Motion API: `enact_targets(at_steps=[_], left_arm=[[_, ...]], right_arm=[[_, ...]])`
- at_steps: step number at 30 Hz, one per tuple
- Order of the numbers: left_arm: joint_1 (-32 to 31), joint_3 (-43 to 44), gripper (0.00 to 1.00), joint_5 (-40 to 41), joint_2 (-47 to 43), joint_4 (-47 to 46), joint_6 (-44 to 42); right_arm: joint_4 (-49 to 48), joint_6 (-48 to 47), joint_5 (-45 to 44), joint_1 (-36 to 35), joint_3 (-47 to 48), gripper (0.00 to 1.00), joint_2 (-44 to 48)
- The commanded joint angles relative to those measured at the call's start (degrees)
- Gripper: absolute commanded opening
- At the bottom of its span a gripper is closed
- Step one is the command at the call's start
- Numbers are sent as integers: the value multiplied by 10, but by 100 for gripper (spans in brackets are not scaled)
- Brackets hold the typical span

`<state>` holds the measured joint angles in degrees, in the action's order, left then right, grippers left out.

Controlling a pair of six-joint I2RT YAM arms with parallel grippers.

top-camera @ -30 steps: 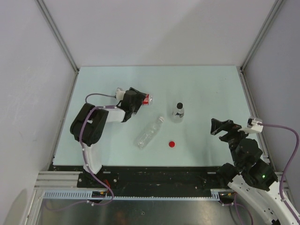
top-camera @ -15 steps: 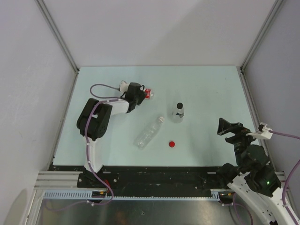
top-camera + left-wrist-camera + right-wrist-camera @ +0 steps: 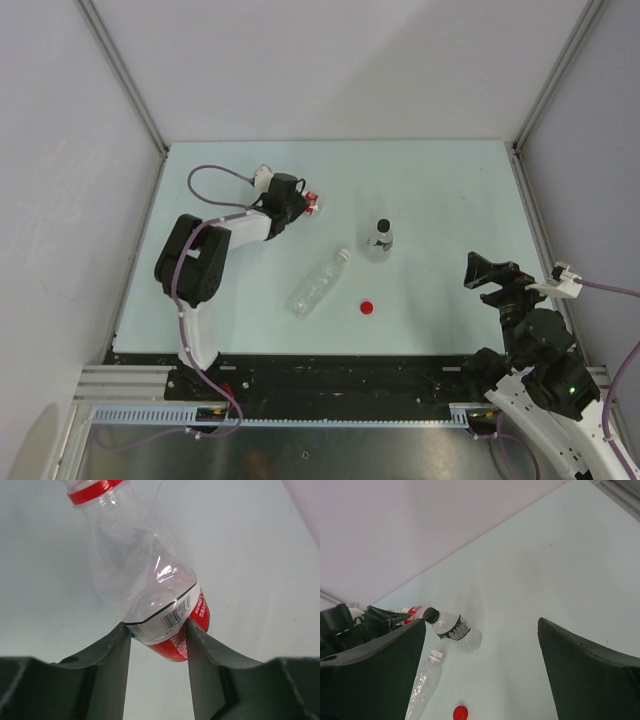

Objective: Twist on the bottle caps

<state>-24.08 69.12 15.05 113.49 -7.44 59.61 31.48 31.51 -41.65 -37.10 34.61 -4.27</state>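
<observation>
Closing from wide apart, the left pincer (image 3: 157,629) is now clamping its dark fingers (image 3: 112,655) on the clear plastic bottle with a red-and-white label (image 3: 150,575), gripping it at the label, while the right arm is sitting drawn back toward the near right corner.

From above, this pincer is hiding most of the labelled bottle. Only a scrap of red and white is showing past it, at the far left of the pale green tabletop (image 3: 450,180). The left wrist camera is showing what that view cannot: thin dented walls, a barcode, and a red ring (image 3: 90,491) at the neck. The frame's top edge is cutting off the mouth, so I cannot tell whether a cap is sitting there, nor whether the bottle is resting on the tabletop or lifted.

The right pincer (image 3: 487,272) is standing wide apart, holding nothing, near the right edge. Near the middle, a small clear bottle with a black cap (image 3: 380,238) is standing upright. An unlabelled clear bottle with a white cap (image 3: 318,283) is lying on its side. A small round red plastic cap (image 3: 367,307) is lying loose near it.
</observation>
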Motion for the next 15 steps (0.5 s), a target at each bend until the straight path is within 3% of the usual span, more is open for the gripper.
enact_targets(at_steps=[1, 10, 12, 15], left_arm=[[2, -40, 0, 34, -95, -14, -130], [-2, -151, 0, -45, -239, -136, -316], [-2, -180, 0, -100, -273, -171, -360], [-9, -233, 0, -247, -329, -224, -448]], right_arm=[[-10, 6, -14, 2, 2, 98, 4], [-31, -5, 26, 2, 2, 95, -8], [-63, -37, 101, 2, 2, 92, -22], [-119, -87, 265, 2, 8, 91, -75]])
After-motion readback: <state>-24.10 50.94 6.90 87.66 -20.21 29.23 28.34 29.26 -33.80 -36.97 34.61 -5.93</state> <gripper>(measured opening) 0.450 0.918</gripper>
